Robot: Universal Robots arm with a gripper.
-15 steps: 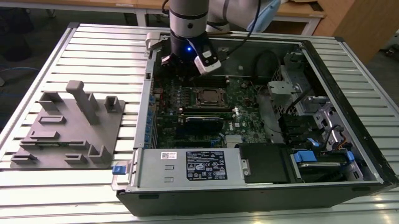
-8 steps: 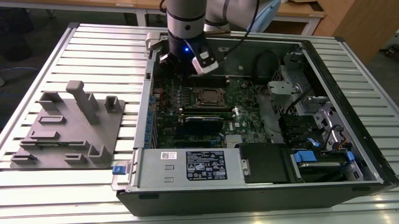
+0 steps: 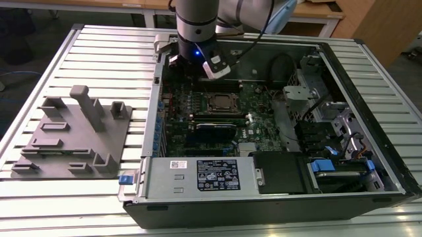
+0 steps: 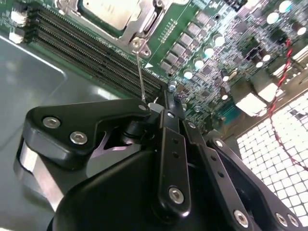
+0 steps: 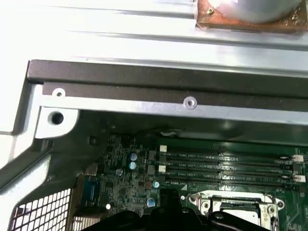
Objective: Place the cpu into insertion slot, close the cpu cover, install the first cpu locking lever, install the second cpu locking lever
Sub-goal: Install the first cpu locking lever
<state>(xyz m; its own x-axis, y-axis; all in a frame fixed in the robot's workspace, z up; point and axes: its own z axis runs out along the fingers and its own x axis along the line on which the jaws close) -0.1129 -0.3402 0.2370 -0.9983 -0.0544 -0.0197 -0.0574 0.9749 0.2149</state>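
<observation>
The cpu lies in the insertion slot on the green board, inside the open computer case. The cpu cover lies flat around it as a silver frame. A thin wire locking lever rises from the socket's corner up to my gripper. Its free end rests against the side of the tip. The gripper hangs over the board just beyond the memory slots from the socket, and its fingers look shut together.
Long black memory slots run between gripper and socket. The case's metal wall stands close by. A power supply and drive bays fill the case's front and right. A grey fixture plate sits on the slatted table.
</observation>
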